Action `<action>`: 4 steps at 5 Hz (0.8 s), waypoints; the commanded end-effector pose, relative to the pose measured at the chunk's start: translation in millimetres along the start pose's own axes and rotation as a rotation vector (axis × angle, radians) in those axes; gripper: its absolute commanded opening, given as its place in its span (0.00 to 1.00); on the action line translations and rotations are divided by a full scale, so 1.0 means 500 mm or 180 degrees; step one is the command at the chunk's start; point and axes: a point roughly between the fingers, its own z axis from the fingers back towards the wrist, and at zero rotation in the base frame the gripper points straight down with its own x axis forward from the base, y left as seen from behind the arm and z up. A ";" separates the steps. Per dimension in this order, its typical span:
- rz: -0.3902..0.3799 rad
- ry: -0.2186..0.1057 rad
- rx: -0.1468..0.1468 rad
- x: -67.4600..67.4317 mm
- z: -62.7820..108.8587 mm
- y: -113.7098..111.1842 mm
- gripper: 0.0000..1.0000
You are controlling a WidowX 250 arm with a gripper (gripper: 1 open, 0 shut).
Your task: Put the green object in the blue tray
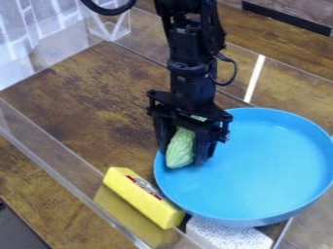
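Note:
The green object (181, 148), a pale green ribbed oval, hangs upright between the fingers of my black gripper (182, 146). The gripper is shut on it, with one finger on each side. It is held over the left rim of the blue tray (267, 170), a wide round bright blue dish at the right. I cannot tell whether the object's lower end touches the tray's rim.
A yellow rectangular block with a red label (140, 195) lies just in front of the tray's left side. A white spongy thing (228, 235) pokes out under the tray's near edge. Clear plastic walls (53, 146) border the wooden table at left and front.

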 end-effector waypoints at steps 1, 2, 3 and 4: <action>-0.0218 0.0073 -0.0019 -0.014 -0.016 -0.032 0.00; -0.0240 0.0074 -0.0026 -0.010 -0.015 -0.035 1.00; -0.0263 0.0056 -0.0004 -0.003 -0.007 -0.031 1.00; -0.0288 0.0019 0.0017 0.007 0.002 -0.025 1.00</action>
